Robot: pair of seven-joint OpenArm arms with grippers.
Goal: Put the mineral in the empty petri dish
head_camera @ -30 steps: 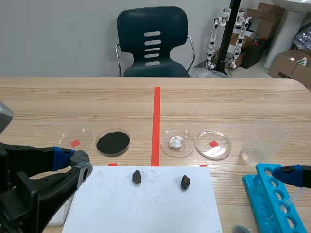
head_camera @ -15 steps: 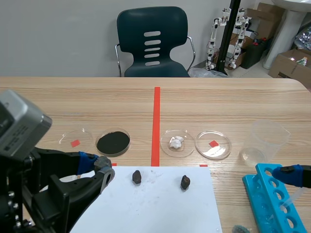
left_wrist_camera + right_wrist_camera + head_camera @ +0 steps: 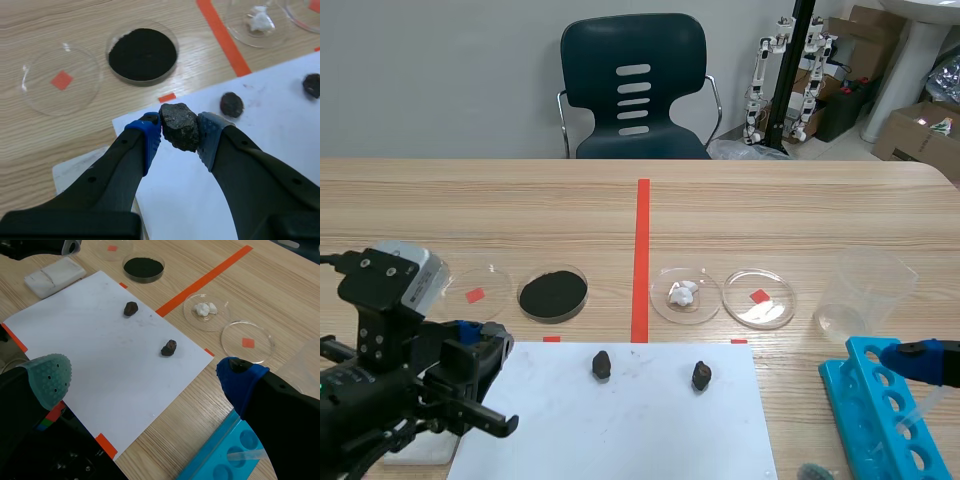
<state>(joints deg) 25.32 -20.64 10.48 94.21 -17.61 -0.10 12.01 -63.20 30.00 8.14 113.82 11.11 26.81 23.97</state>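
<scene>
My left gripper point(image 3: 180, 134) is shut on a dark, rough mineral point(image 3: 178, 122), held over the far left corner of the white paper point(image 3: 260, 165). An empty petri dish point(image 3: 61, 80) over a red mark lies ahead of it to the left; in the scene view this dish point(image 3: 480, 289) sits beyond the left arm. A second empty dish point(image 3: 759, 298) lies right of the tape line. Two more minerals point(image 3: 602, 365) point(image 3: 701, 375) rest on the paper. My right gripper point(image 3: 145, 380) is open and holds nothing, to the right of the paper.
A dish of black powder point(image 3: 553, 292) and a dish with white pieces point(image 3: 685, 294) flank the red tape line. At the right are a clear beaker point(image 3: 865, 290) and a blue tube rack point(image 3: 880, 420). A white block point(image 3: 55, 271) lies left of the paper.
The left arm has turned its wrist and drawn its gripper back left from the paper's edge. The right arm and the loose minerals have not moved.
</scene>
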